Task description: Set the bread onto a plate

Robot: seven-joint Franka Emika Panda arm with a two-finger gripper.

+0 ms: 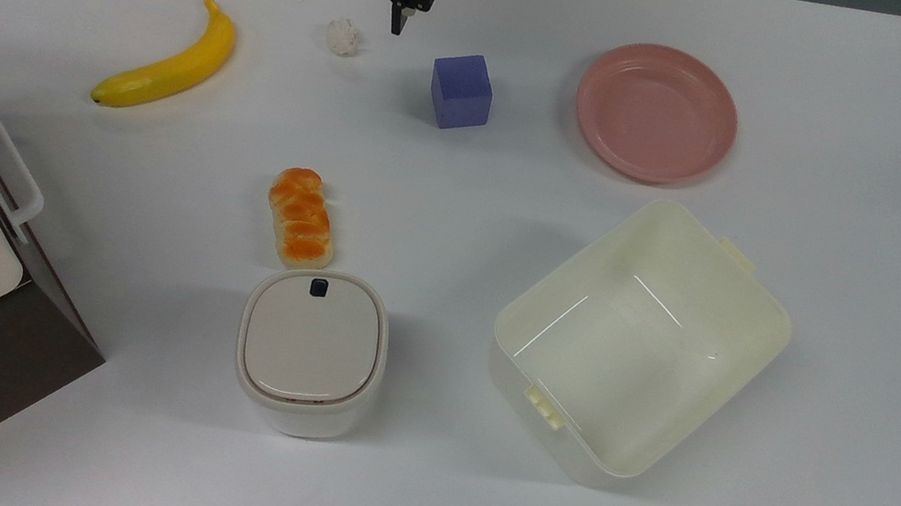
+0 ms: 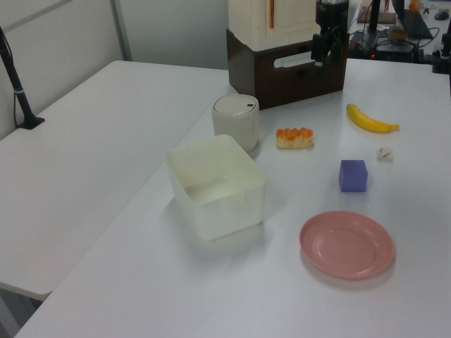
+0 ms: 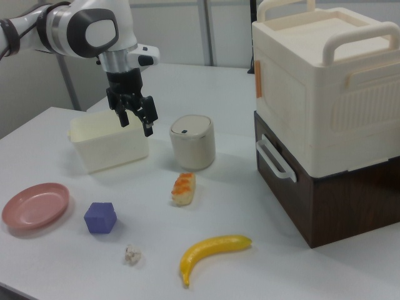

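Here, in the top view, my hand (image 1: 348, 1) hangs at twelve o'clock over the counter (image 1: 409, 487), fingers apart and holding nothing. The bread (image 1: 301, 217) lies near the middle: a small oblong loaf, glossy orange-brown and segmented on top, pale cream along its sides. Its lower end sits just beside the lidded canister (image 1: 311, 349) at six o'clock of it. The plate (image 1: 656, 113), round, shallow and pink with a raised rim, rests at two o'clock of the bread, well apart.

In the left view, the bread (image 2: 294, 137) lies just beside the canister (image 2: 236, 122), with the plate (image 2: 347, 243) near the bottom edge.

In the right view, my hand (image 3: 136, 119) hovers spread in front of the cream tub (image 3: 107, 141); the bread (image 3: 184, 188) lies below the canister (image 3: 192, 142), the plate (image 3: 35, 205) at nine o'clock. I can read no writing anywhere.
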